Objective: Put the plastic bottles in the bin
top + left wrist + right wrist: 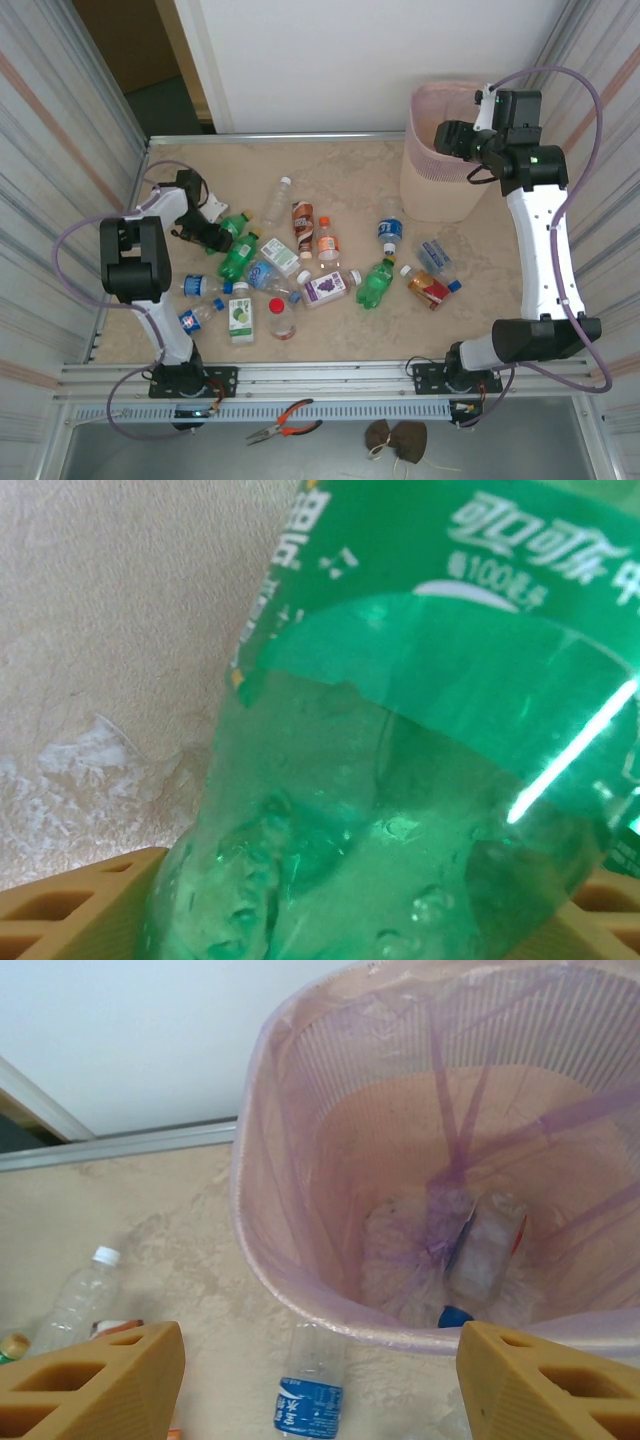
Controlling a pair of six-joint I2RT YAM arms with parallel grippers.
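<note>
Standing upright on the beige table (500,300), the bin (440,195) is the tallest thing on it, with its pink liner folded over the rim. The right gripper (322,1330) hangs just above the bin's open mouth, jaws spread wide with nothing between them. Well to the bin's left, the left gripper (370,890) is down at the tabletop. Its fingers (80,905) straddle a green bottle (420,780), but whether they press on it I cannot tell. The plastic bottles (325,285) lie scattered to the left of the bin, on the side towards the arm bases. A clear bottle (485,1255) with a blue cap rests on the bin's floor. A blue-labelled bottle (310,1400) lies just beside the bin's base.
</note>
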